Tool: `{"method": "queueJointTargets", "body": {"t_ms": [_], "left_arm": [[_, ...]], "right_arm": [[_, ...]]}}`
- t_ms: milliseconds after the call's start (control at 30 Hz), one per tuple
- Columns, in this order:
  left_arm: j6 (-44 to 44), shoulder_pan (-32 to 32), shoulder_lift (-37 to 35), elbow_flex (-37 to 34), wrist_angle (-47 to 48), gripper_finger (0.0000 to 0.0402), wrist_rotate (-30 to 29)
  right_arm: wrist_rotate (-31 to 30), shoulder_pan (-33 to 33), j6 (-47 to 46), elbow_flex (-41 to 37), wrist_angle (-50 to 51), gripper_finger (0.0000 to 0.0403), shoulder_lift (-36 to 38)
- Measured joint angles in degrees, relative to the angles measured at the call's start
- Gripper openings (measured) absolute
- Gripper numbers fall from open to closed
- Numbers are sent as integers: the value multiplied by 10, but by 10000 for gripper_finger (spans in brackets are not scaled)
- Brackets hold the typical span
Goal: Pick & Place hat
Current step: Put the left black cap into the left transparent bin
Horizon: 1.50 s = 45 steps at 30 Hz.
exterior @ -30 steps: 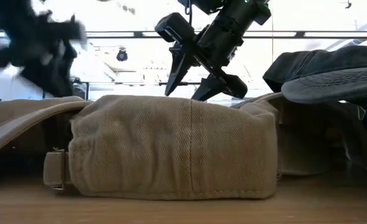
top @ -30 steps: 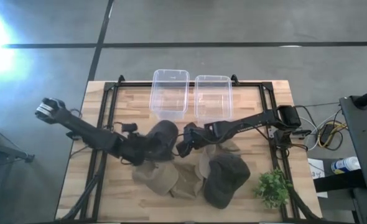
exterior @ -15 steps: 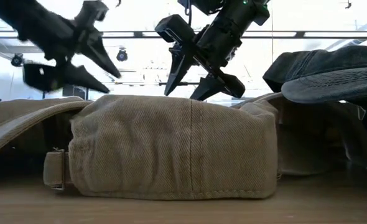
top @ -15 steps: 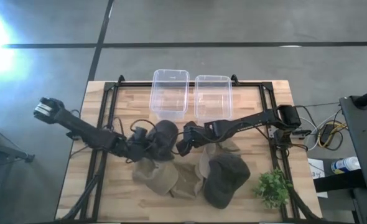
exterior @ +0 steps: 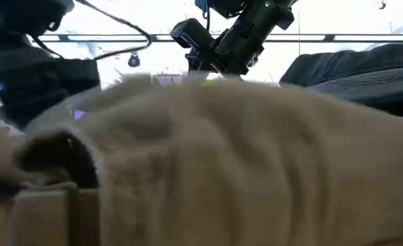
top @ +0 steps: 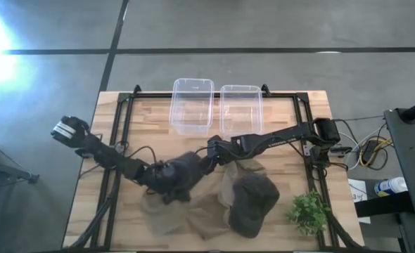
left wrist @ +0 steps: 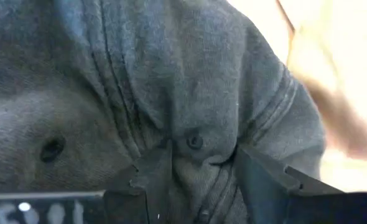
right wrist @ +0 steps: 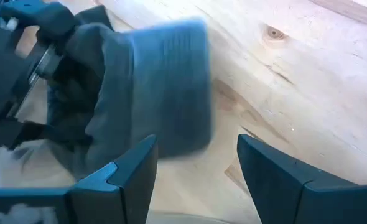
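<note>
A dark grey hat (top: pixel 185 172) is at the table's middle, and my left gripper (top: pixel 167 176) is part open on it. The left wrist view fills with its crown (left wrist: pixel 171 74) and top button (left wrist: pixel 195 141). My right gripper (top: pixel 209 153) hovers open just beyond the hat's far right side, touching nothing. Its wrist view shows the hat's brim (right wrist: pixel 171 93) past its fingers. Tan hats (top: pixel 167 212) lie crumpled on the wood near the near edge. One of them (exterior: pixel 215 164) blocks most of the low view. Another dark hat (top: pixel 253 200) rests to the right. My left gripper has a bunched fold of the dark grey hat's crown just below the top button (left wrist: pixel 199 171) between its two part-open fingers (left wrist: pixel 149 177). The cloth puckers into creases toward the fingers. It comes from the table's left side, slanting down. Whether the hat is off the table I cannot tell.
Two clear plastic bins (top: pixel 192 105) (top: pixel 240 109) stand at the far edge. A small green plant (top: pixel 307 211) sits at the near right corner. A black frame (top: pixel 119 140) borders the wooden table. Bare wood lies between the bins and the hats.
My left gripper has swung right and toward the near edge onto the dark grey hat and stayed part open on its crown. The hat has been drawn toward the near edge. The tan hats have been shoved toward the near edge, closer to the low camera. The right gripper has stayed open.
</note>
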<state>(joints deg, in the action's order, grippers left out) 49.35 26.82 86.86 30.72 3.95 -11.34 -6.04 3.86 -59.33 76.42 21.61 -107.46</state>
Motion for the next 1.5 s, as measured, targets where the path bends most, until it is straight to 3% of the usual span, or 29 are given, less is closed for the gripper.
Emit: {"method": "queueJointTargets", "body": {"t_ms": [100,267,433,700,1033,1167,1367,1500], "left_arm": [[-111,5,-6,0,9,172,-5],[-176,0,-14,-1,17,172,-21],[-171,-1,-12,-4,16,172,-25],[-148,-1,-12,-12,9,172,-33],[-149,-1,-14,-8,2,172,-43],[-136,-2,-29,8,6,172,-69],[-112,-2,-85,39,35,172,-125],[-94,-2,-133,59,89,172,-161]], "right_arm": [[0,-2,1,0,-1,217,0],[28,-11,12,-2,-8,217,-9],[87,-21,7,-6,-41,217,-42],[122,-22,-5,-6,-75,217,-79],[142,-17,71,-2,-188,210,-50],[175,-18,108,2,-185,165,-45],[186,-18,118,2,-186,33,-45],[186,-17,122,2,-183,16,-38]]}}
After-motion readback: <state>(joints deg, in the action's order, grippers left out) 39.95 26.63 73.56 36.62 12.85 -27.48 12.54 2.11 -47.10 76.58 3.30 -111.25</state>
